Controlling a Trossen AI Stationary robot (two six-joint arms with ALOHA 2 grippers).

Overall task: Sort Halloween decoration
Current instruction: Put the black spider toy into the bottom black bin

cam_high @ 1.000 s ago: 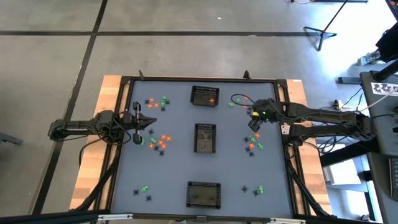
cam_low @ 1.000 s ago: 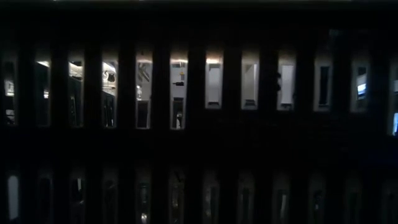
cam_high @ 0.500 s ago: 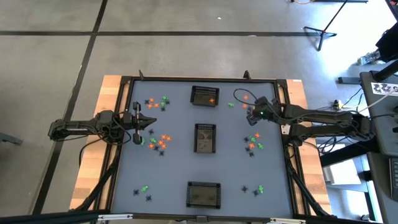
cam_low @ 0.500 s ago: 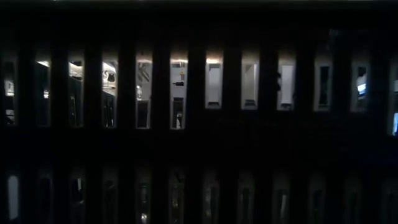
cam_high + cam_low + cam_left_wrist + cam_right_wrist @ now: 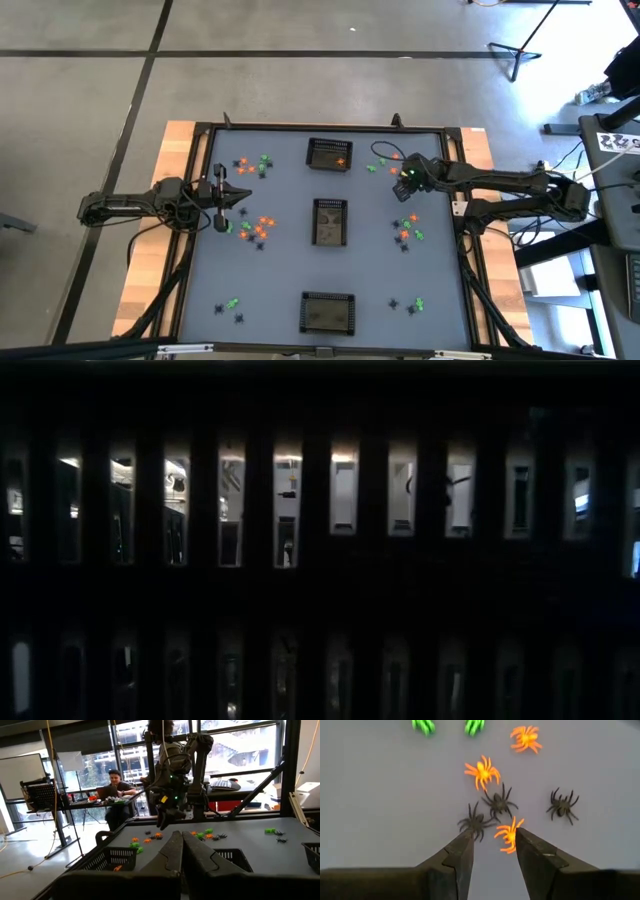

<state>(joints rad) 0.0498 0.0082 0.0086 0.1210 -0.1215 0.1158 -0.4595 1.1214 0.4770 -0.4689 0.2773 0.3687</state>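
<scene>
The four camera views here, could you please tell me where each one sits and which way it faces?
High view: overhead, straight down on the table, both arms and three baskets.
Low view: table height, facing the room through dark slats; no gripper shows.
Left wrist view: past the shut left gripper across the table to the right arm.
Right wrist view: down between the open right gripper at spiders.
Shared: high and left wrist views both show the right gripper.
</scene>
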